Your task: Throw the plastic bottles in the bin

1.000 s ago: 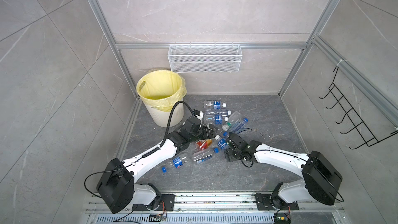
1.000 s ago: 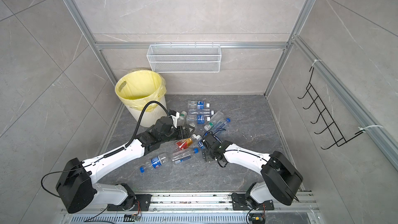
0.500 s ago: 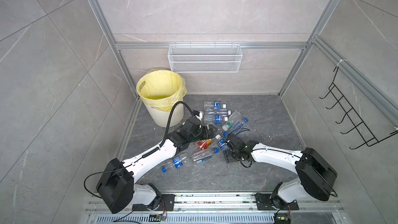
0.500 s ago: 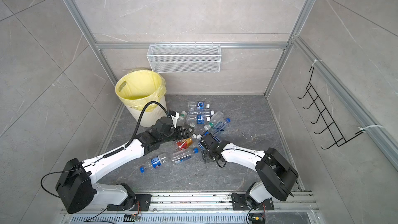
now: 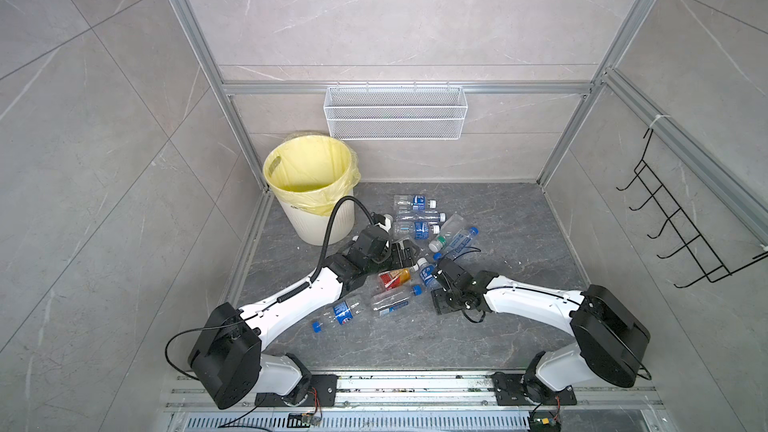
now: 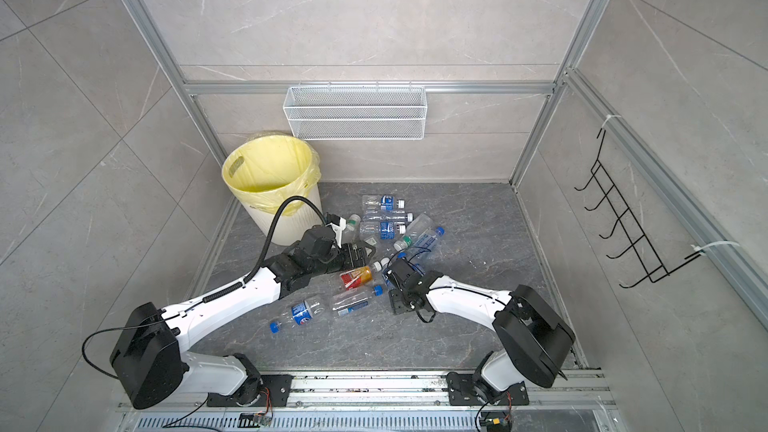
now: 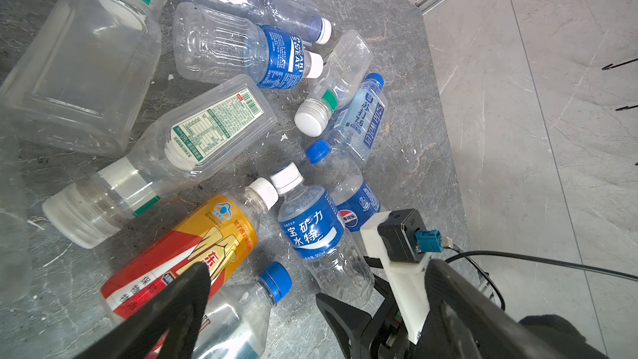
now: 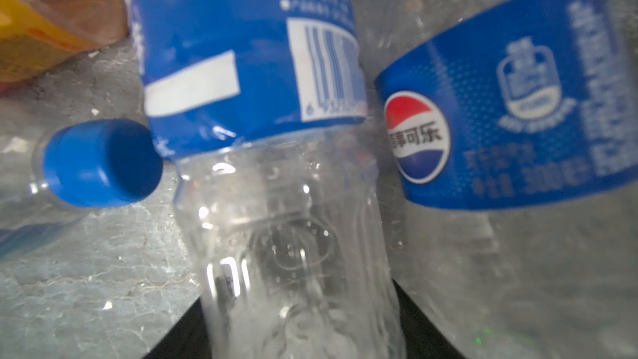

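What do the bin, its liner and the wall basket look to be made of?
Bin: likely matte cream plastic, with moulded vertical ribs.
Liner: thin translucent yellow plastic film, crinkled over the rim.
Basket: probably white-coated wire mesh; the wall shows through it.

Both arms, as seen in both top views. The left arm (image 5: 299,299) stretches low from its base, forward and toward the middle. It ends in the left gripper (image 5: 406,254), jaws spread wide (both dark fingers show in the left wrist view). The right arm (image 5: 528,299) likewise reaches low toward the middle. The right gripper (image 5: 435,285) has its jaws partly apart, and whether they grip cannot be told. The two grippers are near each other, not touching.
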`<state>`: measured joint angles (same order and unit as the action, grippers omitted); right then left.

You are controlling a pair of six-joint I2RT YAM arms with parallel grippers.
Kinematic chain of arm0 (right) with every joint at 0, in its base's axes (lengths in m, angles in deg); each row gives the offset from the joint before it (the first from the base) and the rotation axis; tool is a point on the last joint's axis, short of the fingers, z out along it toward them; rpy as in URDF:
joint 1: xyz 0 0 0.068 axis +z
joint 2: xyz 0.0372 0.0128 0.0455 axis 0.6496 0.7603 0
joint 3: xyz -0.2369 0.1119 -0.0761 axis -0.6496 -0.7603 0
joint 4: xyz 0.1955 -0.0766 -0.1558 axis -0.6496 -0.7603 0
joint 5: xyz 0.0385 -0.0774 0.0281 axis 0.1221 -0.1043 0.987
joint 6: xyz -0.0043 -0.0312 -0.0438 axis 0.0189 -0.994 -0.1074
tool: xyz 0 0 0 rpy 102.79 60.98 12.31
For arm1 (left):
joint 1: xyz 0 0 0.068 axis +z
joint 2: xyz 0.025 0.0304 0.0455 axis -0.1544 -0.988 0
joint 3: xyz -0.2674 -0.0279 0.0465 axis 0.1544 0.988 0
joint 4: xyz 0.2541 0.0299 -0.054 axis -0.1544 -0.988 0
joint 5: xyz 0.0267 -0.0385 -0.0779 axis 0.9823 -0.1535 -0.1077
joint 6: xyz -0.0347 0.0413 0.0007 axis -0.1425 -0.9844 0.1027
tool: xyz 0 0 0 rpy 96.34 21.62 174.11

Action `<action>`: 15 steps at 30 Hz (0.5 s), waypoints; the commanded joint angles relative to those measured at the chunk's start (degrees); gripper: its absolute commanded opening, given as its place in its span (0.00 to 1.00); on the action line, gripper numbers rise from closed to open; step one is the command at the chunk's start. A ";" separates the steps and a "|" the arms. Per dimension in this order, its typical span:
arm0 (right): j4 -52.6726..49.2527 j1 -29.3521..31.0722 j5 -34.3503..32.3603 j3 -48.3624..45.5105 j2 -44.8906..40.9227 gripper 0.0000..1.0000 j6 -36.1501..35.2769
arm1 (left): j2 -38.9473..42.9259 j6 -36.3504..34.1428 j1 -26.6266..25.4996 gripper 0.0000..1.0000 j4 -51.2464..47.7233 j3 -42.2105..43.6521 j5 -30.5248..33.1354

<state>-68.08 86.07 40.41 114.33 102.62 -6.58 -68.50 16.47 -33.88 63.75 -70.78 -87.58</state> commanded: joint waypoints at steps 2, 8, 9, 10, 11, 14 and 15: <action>-2.15 0.40 -0.28 1.31 -3.35 0.63 0.35 | 0.06 -0.05 -0.11 1.00 -1.28 -3.44 0.87; -5.56 0.40 -1.75 4.49 -5.99 0.62 -0.82 | -0.53 0.69 0.05 1.00 -3.85 -6.38 2.89; -6.07 0.42 -1.79 5.65 -6.61 0.62 -0.78 | -0.79 1.43 0.14 1.00 -5.00 -7.29 3.49; -6.35 0.46 -1.75 6.78 -7.05 0.62 -0.81 | -0.99 2.13 0.47 1.00 -5.65 -7.80 3.51; -6.70 0.41 -1.63 7.95 -7.47 0.62 -0.83 | -1.21 3.03 0.92 1.00 -5.83 -8.17 3.07; -7.78 0.41 -1.61 11.65 -7.93 0.62 -0.67 | -1.78 6.49 3.41 1.00 -4.08 -8.80 -0.66; -7.99 0.41 -1.45 13.19 -8.02 0.62 -0.47 | -1.95 7.78 4.32 1.00 -3.09 -9.01 -2.03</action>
<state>-73.98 86.25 39.91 123.16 96.21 -6.60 -69.87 20.14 -31.85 59.77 -77.84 -86.81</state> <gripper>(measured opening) 0.641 0.998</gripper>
